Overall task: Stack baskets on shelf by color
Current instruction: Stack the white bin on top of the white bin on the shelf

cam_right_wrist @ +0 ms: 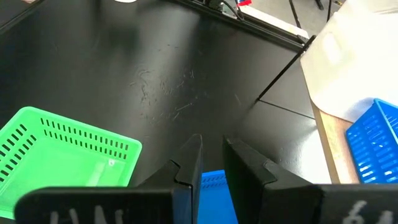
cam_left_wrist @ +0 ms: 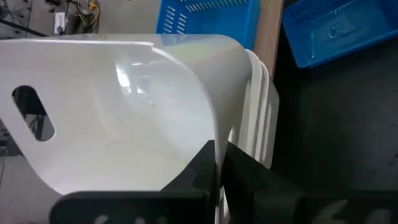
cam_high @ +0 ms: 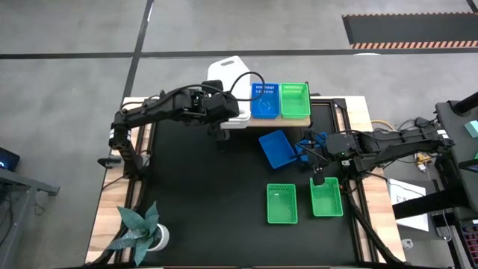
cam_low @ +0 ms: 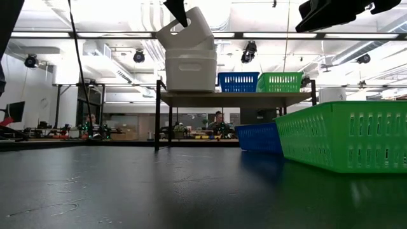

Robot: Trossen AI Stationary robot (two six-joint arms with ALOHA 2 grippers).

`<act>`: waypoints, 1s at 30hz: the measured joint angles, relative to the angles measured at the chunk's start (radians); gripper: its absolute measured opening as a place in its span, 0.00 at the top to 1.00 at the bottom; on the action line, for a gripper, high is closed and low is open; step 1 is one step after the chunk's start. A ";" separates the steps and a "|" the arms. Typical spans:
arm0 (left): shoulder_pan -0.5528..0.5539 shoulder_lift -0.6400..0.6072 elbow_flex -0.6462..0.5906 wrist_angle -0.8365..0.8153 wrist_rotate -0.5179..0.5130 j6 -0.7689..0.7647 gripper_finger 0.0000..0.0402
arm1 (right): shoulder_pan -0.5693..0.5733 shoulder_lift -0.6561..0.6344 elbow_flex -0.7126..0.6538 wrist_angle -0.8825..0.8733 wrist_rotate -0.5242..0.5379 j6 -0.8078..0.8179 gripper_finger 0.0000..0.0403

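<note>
1. High view: the left claw point(cam_high: 224, 104) is holding a white basket point(cam_high: 228, 75) over the shelf point(cam_high: 299, 118).
2. Low view: that basket point(cam_low: 187, 32) is tilting on the white stack point(cam_low: 191, 70) under it.
3. Left wrist view: the fingers point(cam_left_wrist: 214, 174) are pinching its wall.
4. Right wrist view: the right claw point(cam_right_wrist: 211, 155) is hanging slightly apart above a blue basket point(cam_right_wrist: 214, 193).

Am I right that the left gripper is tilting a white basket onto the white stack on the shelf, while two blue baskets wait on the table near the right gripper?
Yes. The left gripper does tilt a white basket onto the white stack on the shelf. And the high view shows two blue baskets on the table near the right gripper; the two beside them are green baskets.
</note>
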 joint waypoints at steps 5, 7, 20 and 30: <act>0.004 0.000 0.000 0.000 0.000 0.000 1.00 | 0.000 0.000 0.000 0.000 0.000 0.000 0.86; 0.005 0.000 0.000 0.000 0.000 0.000 1.00 | 0.000 0.000 0.000 0.000 0.000 0.000 0.86; 0.015 0.000 0.000 0.001 0.002 0.000 1.00 | 0.000 0.000 0.000 -0.001 0.000 0.001 0.86; 0.029 0.000 0.000 0.001 0.041 0.000 0.99 | 0.000 0.000 0.000 -0.002 0.000 0.001 0.86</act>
